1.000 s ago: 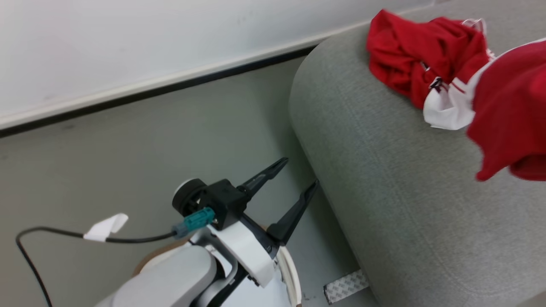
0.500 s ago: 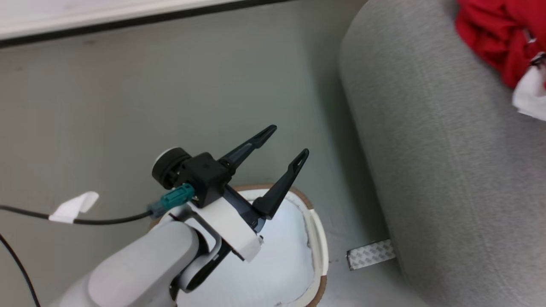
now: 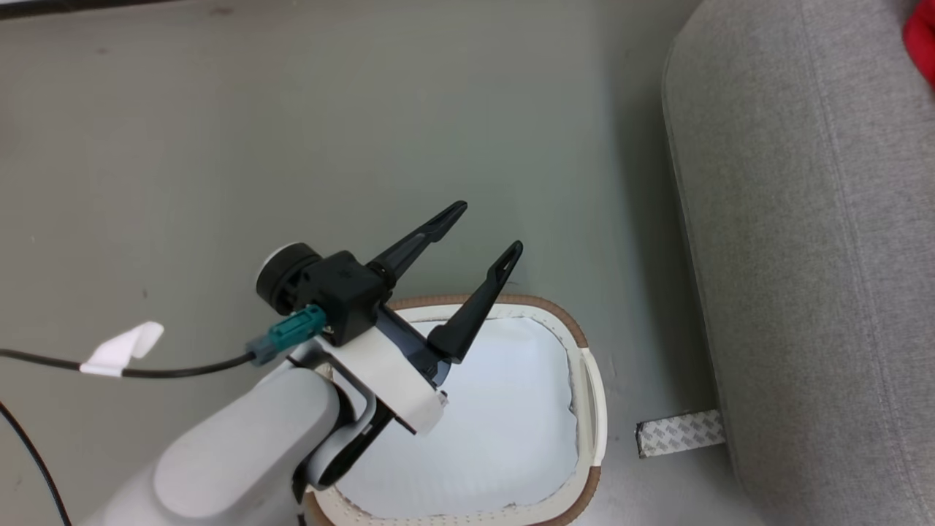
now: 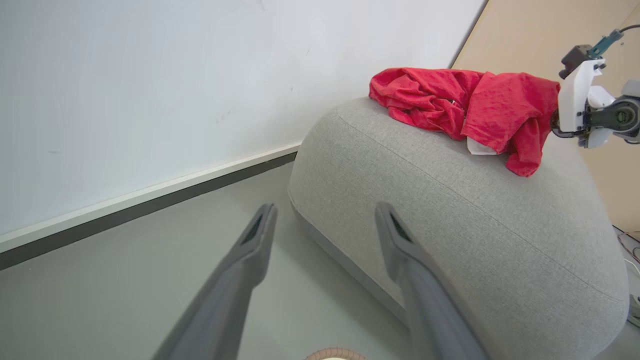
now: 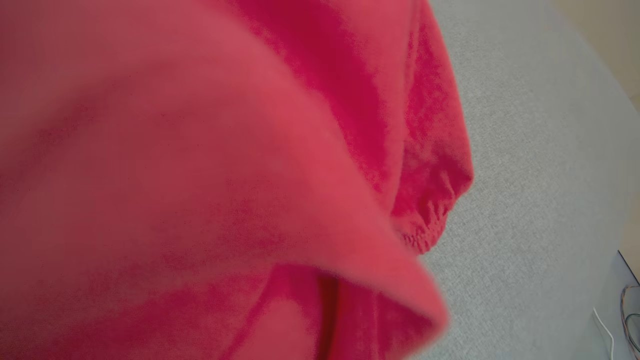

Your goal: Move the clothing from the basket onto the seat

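Note:
My left gripper point(image 3: 491, 228) stands open and empty above the far left rim of the white basket point(image 3: 564, 318), whose inside shows bare white. In the left wrist view its fingers point(image 4: 325, 210) point toward the grey seat point(image 4: 450, 225). Red clothing point(image 4: 425, 95) lies bunched on top of the seat. A second red garment point(image 4: 505, 110) hangs from my right gripper point(image 4: 555, 117) down to the cushion. Its fingers are buried in the fabric. In the right wrist view the red clothing point(image 5: 200, 175) presses close over the seat point(image 5: 525, 175). A red scrap point(image 3: 922, 36) shows at the seat's point(image 3: 803, 256) top corner.
The basket stands on grey floor point(image 3: 292, 131) just left of the seat. A patterned tape strip point(image 3: 679, 432) lies at the seat's foot. A black cable with a white tag point(image 3: 120, 349) trails from my left wrist. A white wall with a dark baseboard point(image 4: 150, 195) runs behind.
The head camera has swung down and left: the basket has come into view and the clothing has slid off toward the top right. My left gripper has stayed open.

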`<state>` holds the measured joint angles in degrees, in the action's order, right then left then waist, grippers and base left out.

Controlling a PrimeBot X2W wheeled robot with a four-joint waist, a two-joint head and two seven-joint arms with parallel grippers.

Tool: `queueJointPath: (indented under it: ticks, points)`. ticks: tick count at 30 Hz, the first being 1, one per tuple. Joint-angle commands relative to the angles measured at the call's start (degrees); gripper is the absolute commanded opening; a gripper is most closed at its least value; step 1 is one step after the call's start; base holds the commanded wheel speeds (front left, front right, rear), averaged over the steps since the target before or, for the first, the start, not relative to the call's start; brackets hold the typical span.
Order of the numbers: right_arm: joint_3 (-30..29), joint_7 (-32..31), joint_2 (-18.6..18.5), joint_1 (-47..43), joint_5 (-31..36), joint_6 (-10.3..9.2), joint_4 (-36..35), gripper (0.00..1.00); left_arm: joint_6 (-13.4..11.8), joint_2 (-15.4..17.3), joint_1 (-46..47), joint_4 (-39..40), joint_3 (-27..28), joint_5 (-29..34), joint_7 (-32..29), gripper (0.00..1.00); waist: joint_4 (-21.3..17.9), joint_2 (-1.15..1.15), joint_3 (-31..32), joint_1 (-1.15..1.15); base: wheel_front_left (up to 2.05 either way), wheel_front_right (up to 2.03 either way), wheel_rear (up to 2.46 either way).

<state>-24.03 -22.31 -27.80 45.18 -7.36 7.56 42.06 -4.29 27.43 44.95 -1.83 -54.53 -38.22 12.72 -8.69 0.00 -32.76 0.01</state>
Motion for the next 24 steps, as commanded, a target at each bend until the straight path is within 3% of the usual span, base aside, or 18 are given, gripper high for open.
queueJointPath:
  ticks: [1, 3, 4, 5, 13, 24]
  points:
    - [-0.2, -0.1, 0.0, -0.2, 0.5, -0.15, 0.4, 0.27, 0.0, -0.3, -0.7, -0.6, 0.1, -0.4, 0.7, 1.0, -0.1, 0.0, 1.1, -0.01, 0.0, 0.0, 0.0]
    - [0.3, -0.2, 0.2, -0.5, 0.8, -0.15, 0.8, 0.42, -0.1, -0.4, -1.2, -1.0, 0.2, -0.6, 0.8, 1.0, -0.4, 0.0, 2.3, -0.01, 0.0, 0.0, 0.0]
    - [0.7, -0.2, 0.3, -0.7, 0.7, -0.15, 0.8, 0.91, -0.1, -0.6, -1.4, -1.2, 0.2, -0.8, 1.0, 1.0, -0.6, 0.0, 3.0, -0.01, 0.0, 0.0, 0.0]
    - [1.2, -0.3, 0.5, -1.0, 0.3, -0.15, 1.0, 1.0, -0.1, -0.7, -1.8, -1.5, 0.2, -0.8, 1.1, 1.0, -0.9, 0.0, 3.8, -0.01, 0.0, 0.0, 0.0]
    - [8.0, -5.2, -2.0, -5.5, -4.8, -0.15, 0.0, 1.0, -1.1, -1.4, -5.5, -3.7, 0.8, -2.0, 1.8, 1.0, -2.3, 0.0, 12.0, -0.01, 0.0, 0.0, 0.0]
    - [17.2, -4.0, -7.4, -12.7, -12.0, -0.14, -16.9, 1.0, -3.9, 0.4, -12.8, -4.0, 6.0, -4.5, 2.4, 1.0, -1.1, 0.0, 23.6, -0.01, 0.0, 0.0, 0.0]
